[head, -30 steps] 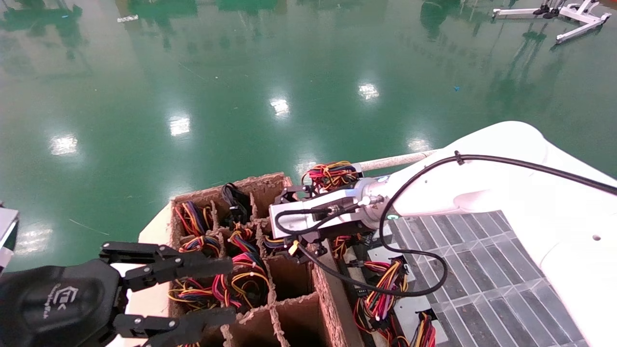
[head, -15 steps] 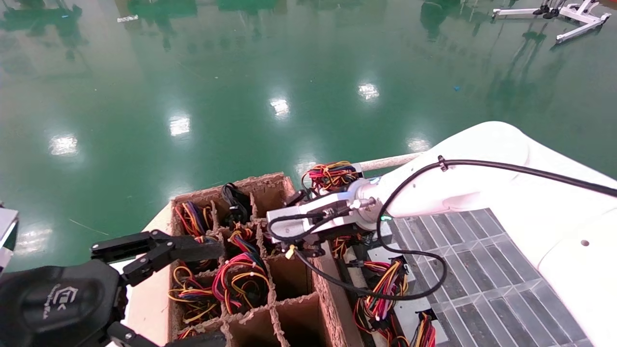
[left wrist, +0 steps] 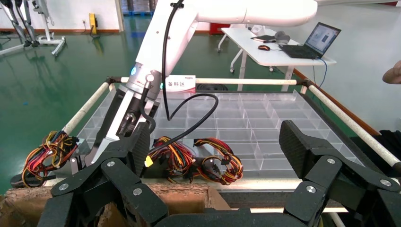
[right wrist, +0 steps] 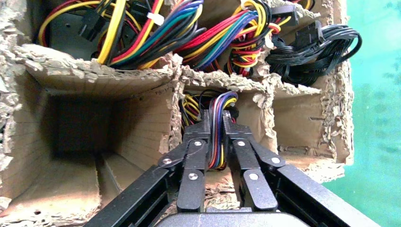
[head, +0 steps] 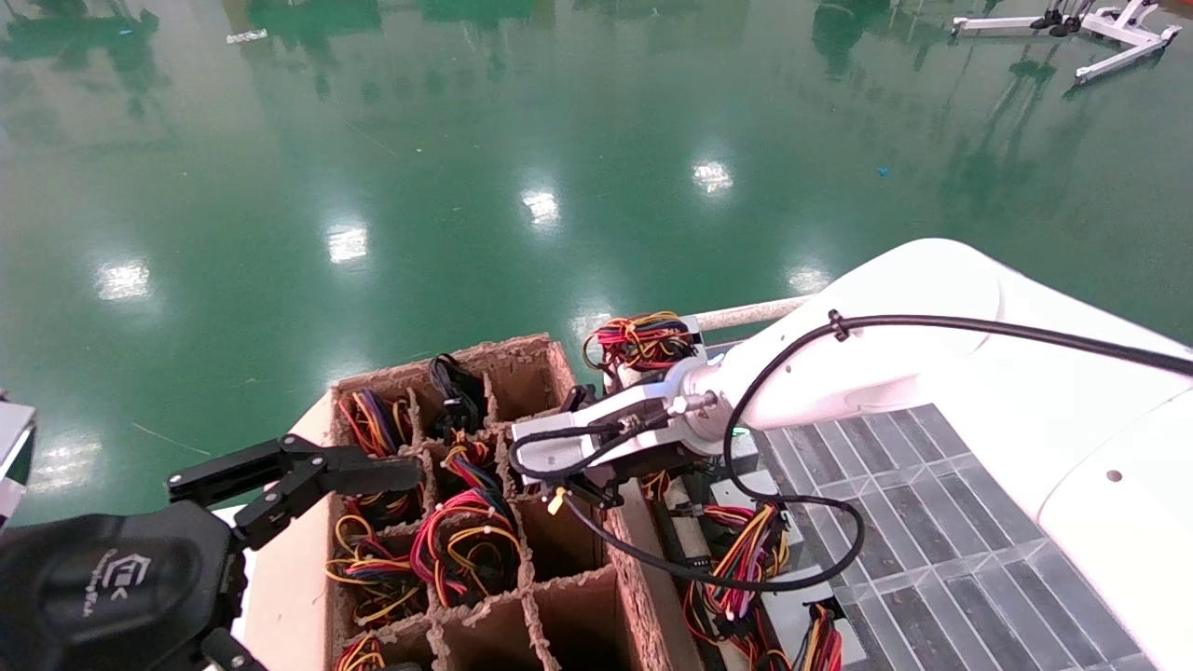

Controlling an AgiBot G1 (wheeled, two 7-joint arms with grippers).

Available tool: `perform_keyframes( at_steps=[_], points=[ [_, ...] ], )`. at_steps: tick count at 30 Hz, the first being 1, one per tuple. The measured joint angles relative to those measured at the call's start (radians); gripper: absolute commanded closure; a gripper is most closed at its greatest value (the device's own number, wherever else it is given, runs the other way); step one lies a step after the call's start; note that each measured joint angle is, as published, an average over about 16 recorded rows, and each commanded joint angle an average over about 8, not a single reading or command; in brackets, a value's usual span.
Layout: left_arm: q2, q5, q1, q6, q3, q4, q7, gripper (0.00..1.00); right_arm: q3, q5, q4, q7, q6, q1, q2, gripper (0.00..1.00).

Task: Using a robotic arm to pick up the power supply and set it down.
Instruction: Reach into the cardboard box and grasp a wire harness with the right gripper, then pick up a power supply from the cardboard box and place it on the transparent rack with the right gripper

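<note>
The right tool (right wrist: pixel 216 142) reaches down into a middle pocket of the brown cardboard box (head: pixel 550 359) and pinches the colored wires (right wrist: pixel 218 124) of the power supply (right wrist: pixel 208 106) sitting inside. The left tool (left wrist: pixel 215 158) hangs wide apart beside the box.

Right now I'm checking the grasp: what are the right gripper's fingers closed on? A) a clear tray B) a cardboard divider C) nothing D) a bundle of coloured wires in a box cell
D: in the right wrist view the right gripper pinches the wire bundle rising from a cardboard cell.
</note>
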Motion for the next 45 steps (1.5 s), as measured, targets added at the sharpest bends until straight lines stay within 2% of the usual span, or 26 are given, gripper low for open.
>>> perform_keyframes(
  at_steps=[12,24,33,45],
  points=[
    [0.000,0.000,0.000,0.000,0.000,0.000,0.000,0.00,-0.048,0.084,-0.012,0.053,-0.013,0.046,0.007,1.00],
    [0.000,0.000,0.000,0.000,0.000,0.000,0.000,0.00,-0.029,0.165,-0.028,0.102,-0.055,0.140,0.041,1.00],
    [0.000,0.000,0.000,0.000,0.000,0.000,0.000,0.00,0.009,0.201,0.047,0.157,-0.062,0.229,0.121,1.00],
    [0.000,0.000,0.000,0.000,0.000,0.000,0.000,0.00,0.061,0.214,0.192,0.237,-0.026,0.334,0.256,1.00]
  ],
)
